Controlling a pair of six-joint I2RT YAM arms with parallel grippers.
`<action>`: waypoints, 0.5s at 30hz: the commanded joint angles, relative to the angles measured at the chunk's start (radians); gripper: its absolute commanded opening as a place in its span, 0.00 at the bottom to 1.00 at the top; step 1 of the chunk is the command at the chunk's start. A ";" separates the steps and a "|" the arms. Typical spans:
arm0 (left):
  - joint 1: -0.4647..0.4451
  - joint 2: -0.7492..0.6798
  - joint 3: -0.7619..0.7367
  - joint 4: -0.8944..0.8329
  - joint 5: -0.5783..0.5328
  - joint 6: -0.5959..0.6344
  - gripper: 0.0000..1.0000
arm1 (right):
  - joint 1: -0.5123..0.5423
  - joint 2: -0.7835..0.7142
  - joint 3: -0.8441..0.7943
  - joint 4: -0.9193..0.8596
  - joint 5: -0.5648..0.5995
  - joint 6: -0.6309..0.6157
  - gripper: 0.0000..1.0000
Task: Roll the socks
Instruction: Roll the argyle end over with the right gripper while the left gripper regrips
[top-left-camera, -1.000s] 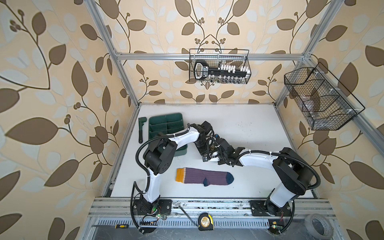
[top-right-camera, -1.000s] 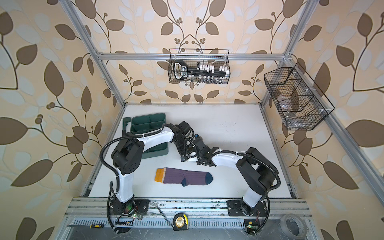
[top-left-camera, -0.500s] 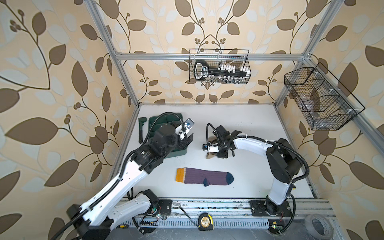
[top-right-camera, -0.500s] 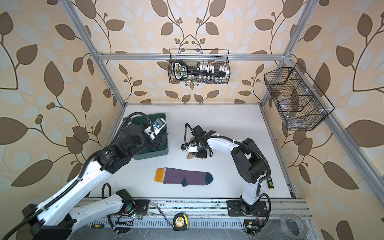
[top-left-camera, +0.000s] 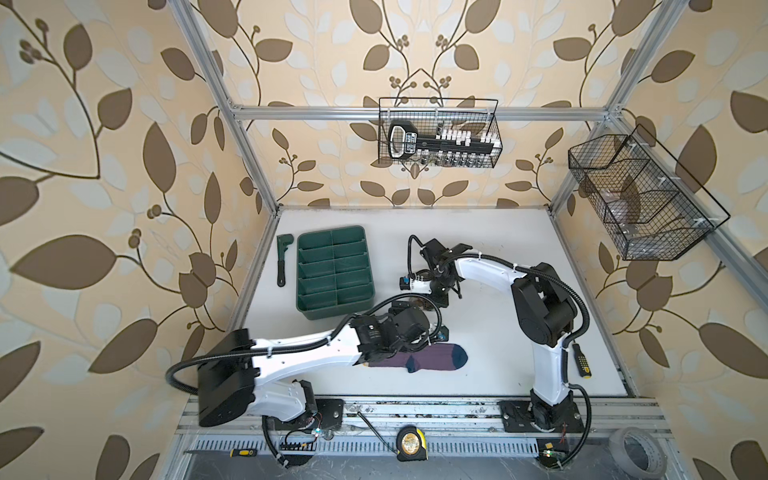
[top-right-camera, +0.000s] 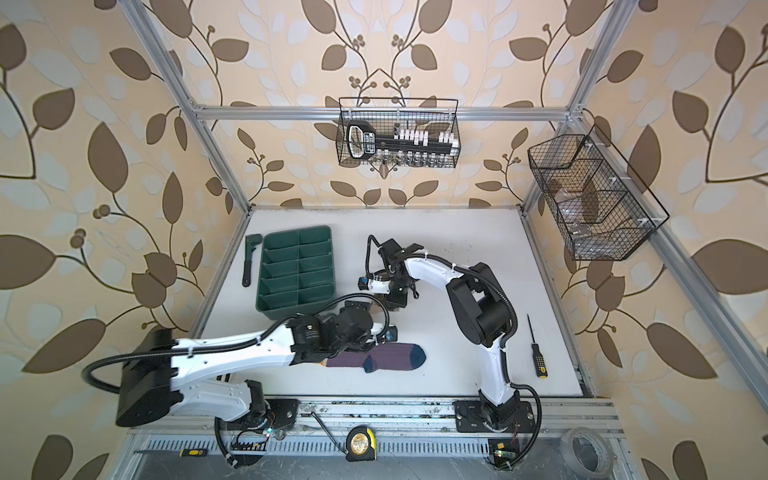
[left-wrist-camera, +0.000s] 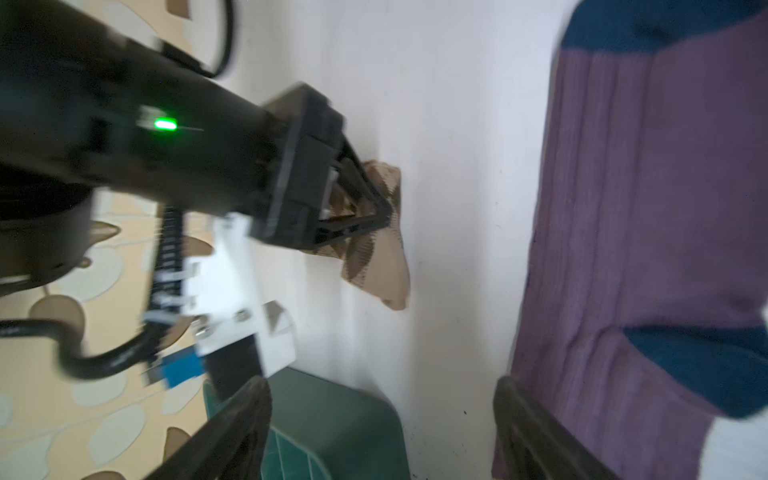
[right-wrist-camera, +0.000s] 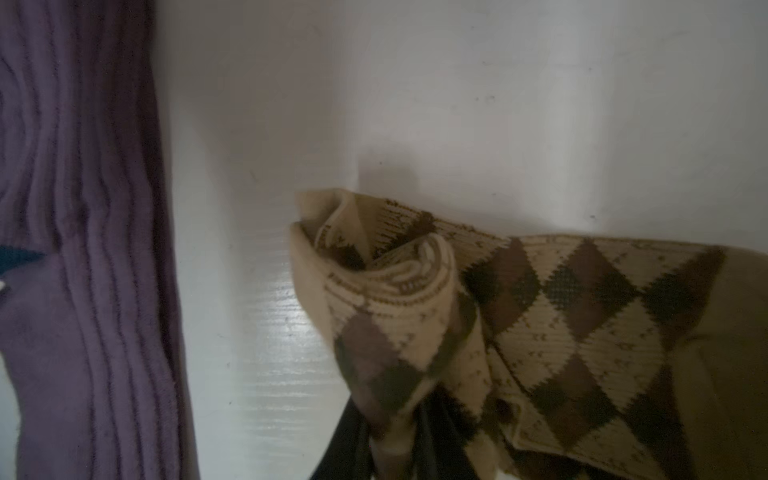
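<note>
Moved since the prior frames: left arm (top-left-camera: 299, 353), formerly raised over the green tray (top-left-camera: 332, 270), now stretched low across the near part of the table (top-left-camera: 498, 249); left gripper (left-wrist-camera: 380, 395) now between the purple sock (top-left-camera: 432, 358) and the beige one. Right arm (top-left-camera: 490, 270) unchanged at mid-table.
Item 1, left gripper: jaws spread wide, nothing between them; contact with the sock cannot be told.
Item 2, right gripper (left-wrist-camera: 384, 214): fingers pinched together on the beige sock (right-wrist-camera: 540, 332).
Item 3, beige sock: argyle, partly rolled, on the table right of the green tray, farther than the purple sock and apart from it.
Item 4, purple sock: flat by the table's near edge, navy toe to the right, cuff hidden under the left arm.
</note>
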 joint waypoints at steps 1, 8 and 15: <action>0.013 0.098 0.010 0.222 -0.087 0.078 0.82 | 0.005 0.085 -0.013 -0.079 -0.039 -0.018 0.18; 0.108 0.258 0.049 0.350 -0.027 0.072 0.77 | 0.007 0.083 -0.040 -0.079 -0.084 -0.047 0.18; 0.162 0.377 0.100 0.335 0.040 0.016 0.57 | 0.004 0.061 -0.066 -0.076 -0.133 -0.065 0.20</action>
